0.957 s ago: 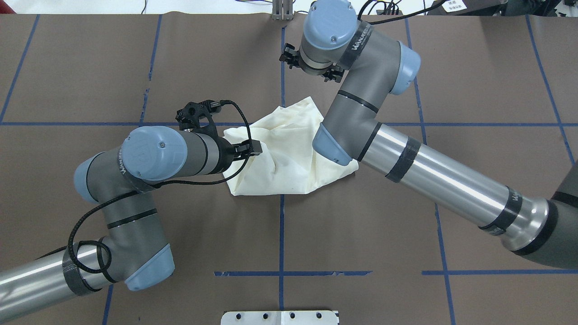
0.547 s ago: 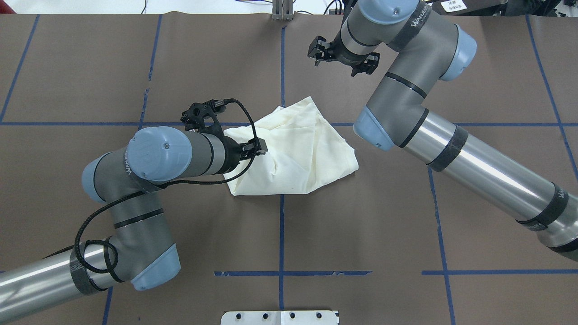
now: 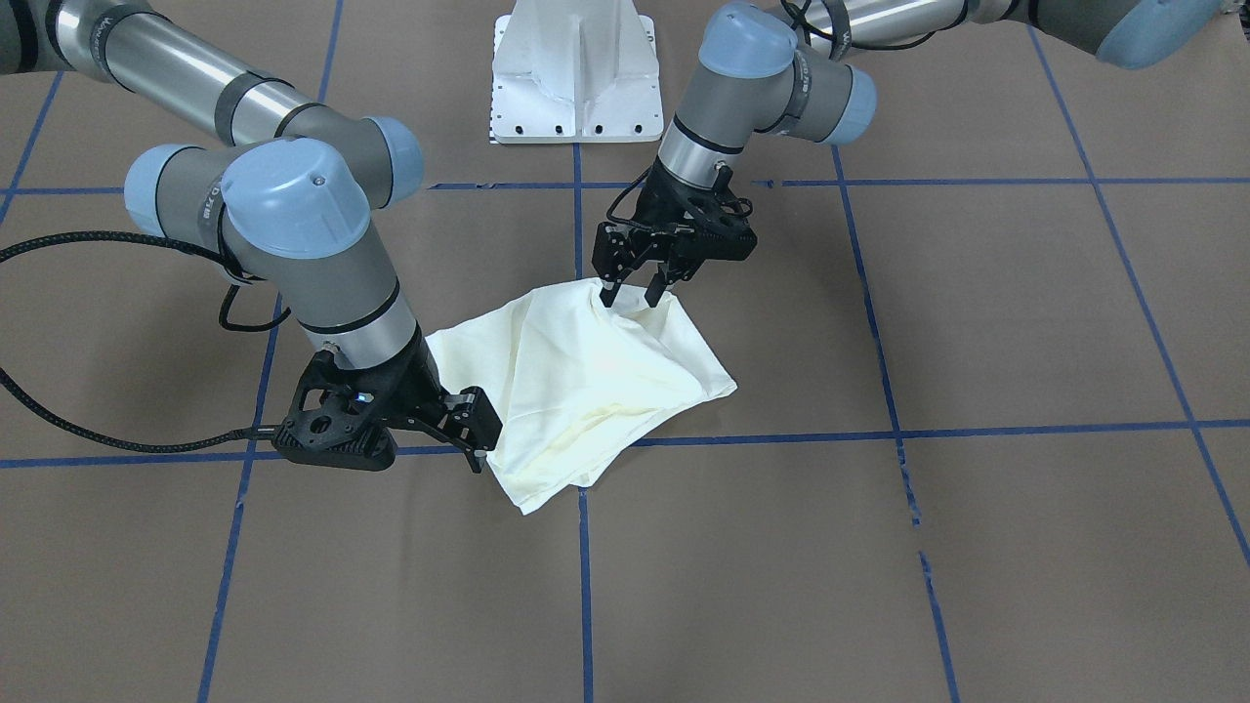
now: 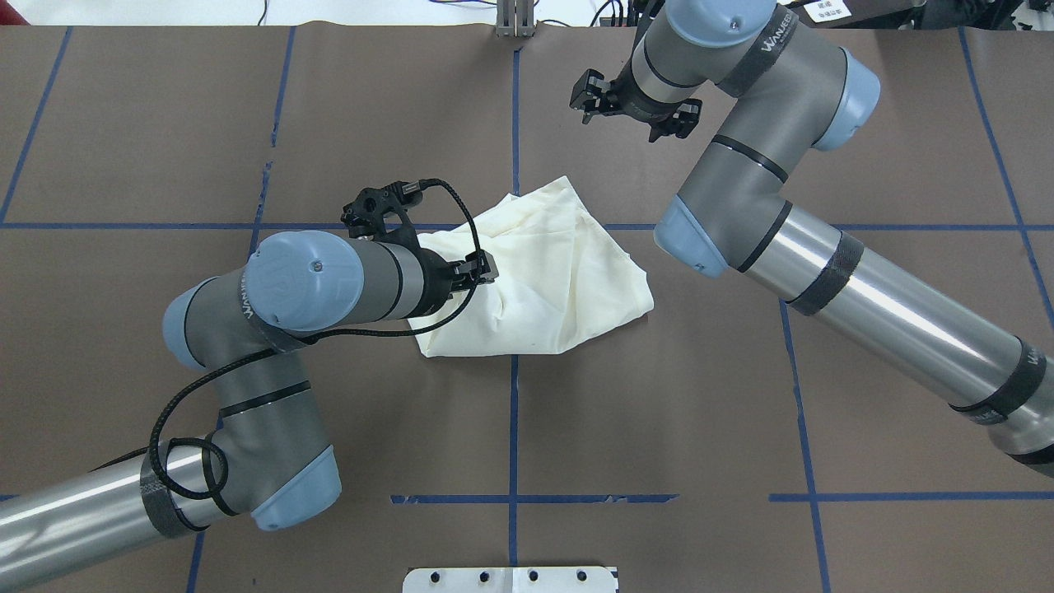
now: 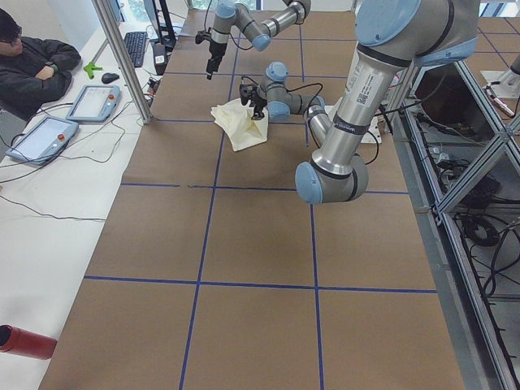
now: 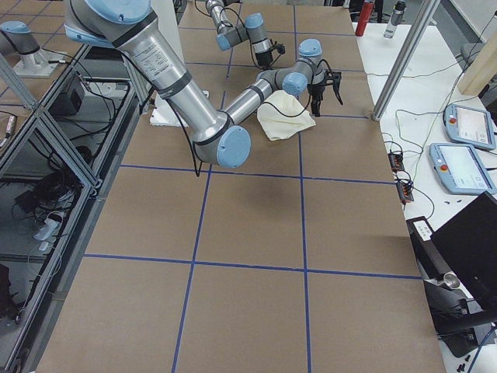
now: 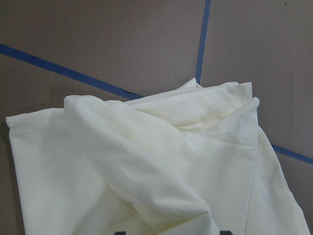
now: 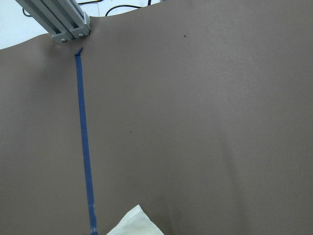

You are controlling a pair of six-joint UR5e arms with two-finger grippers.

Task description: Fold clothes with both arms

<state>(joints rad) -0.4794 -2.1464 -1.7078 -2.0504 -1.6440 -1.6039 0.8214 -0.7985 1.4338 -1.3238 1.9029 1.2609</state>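
**Robot's shirt fold looks part done, with tidying left**

The left claw (image 3: 633,291) stood released, spread over a raised ridge at the 9 o'clock edge of the cream T-shirt (image 4: 560,280) as seen from overhead, and gripped nothing. The right claw (image 3: 476,441) hung above the bench (image 4: 865,189) at about 1 o'clock from the garment, clear of the cloth. The overhead and front views showed it was released.

The T-shirt lay near the bench's centre, plain side up, across a crossing of blue tape lines (image 4: 513,428). No print, collar or sleeve could be seen. It had been gathered into a compact bundle, so some folding appeared to be done. The layers were rumpled and the edges uneven, so smoothing and at least one squaring fold probably remained.
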